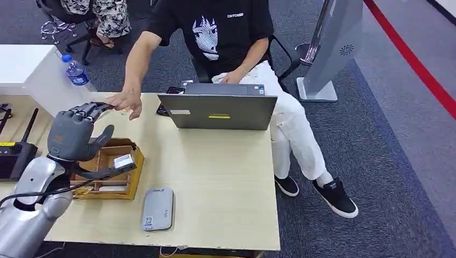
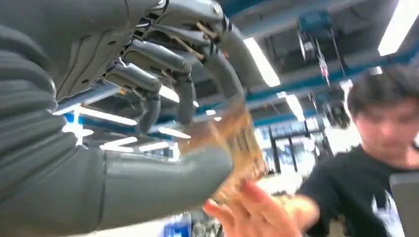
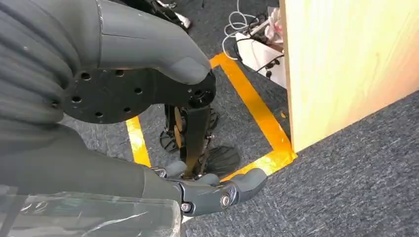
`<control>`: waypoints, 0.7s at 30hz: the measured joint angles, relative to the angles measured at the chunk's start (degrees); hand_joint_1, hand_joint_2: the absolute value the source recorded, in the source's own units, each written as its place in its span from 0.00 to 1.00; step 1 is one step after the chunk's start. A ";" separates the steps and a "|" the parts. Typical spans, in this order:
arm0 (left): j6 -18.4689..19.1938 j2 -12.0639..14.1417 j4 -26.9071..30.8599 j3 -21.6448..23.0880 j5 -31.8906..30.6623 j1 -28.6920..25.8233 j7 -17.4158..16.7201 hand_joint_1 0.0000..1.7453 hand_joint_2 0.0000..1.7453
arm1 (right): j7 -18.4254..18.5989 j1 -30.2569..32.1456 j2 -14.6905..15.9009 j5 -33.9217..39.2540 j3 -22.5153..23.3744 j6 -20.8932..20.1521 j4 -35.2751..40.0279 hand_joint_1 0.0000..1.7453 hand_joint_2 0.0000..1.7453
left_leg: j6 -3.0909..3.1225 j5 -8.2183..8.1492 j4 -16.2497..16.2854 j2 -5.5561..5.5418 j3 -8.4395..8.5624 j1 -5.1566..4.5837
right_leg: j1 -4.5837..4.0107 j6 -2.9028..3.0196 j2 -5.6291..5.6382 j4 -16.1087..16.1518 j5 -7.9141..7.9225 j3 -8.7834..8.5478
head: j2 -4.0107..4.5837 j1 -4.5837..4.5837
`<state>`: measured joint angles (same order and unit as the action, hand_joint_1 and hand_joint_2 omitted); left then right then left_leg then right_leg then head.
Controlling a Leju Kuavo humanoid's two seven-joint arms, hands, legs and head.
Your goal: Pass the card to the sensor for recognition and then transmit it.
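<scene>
My left hand (image 1: 75,131) is raised over the table's left side, fingers spread and thumb apart, reaching toward a person's hand (image 1: 126,102). The card (image 1: 125,111) is a small yellowish piece under that person's palm, just past my fingertips. In the left wrist view the card (image 2: 237,143) is a blurred translucent amber sheet beyond my thumb and fingers (image 2: 183,98), with the person's fingers (image 2: 252,212) on it. The grey flat sensor (image 1: 157,208) lies near the table's front edge. My right hand (image 3: 217,192) hangs beside the table's side panel and holds nothing.
A wooden box (image 1: 110,172) with cards stands below my left hand. An open laptop (image 1: 218,110) sits in front of the seated person. A water bottle (image 1: 77,72) and a black radio unit (image 1: 13,156) are at the left. A white kiosk stand (image 1: 333,48) is on the carpet.
</scene>
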<state>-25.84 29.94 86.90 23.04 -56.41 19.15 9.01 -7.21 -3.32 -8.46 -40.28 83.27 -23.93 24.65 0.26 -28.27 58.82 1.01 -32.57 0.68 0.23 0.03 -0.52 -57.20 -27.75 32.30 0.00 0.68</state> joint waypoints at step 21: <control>-3.59 -12.00 19.30 -25.52 32.64 -27.10 21.31 0.00 1.00 | 7.04 0.72 -4.90 6.27 0.44 1.57 7.80 0.00 1.00 | -0.02 -0.07 -0.02 0.02 0.00 0.01 | 0.01 -0.01 0.03 0.01 -0.04 0.01 | 0.00 0.04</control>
<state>-29.44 17.94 106.20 -2.48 -23.77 -7.95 30.32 -0.17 -2.60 -13.36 -34.01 83.71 -22.36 32.46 0.24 -28.34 58.80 1.03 -32.57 0.68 0.23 0.01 -0.49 -57.19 -27.79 32.31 0.00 0.72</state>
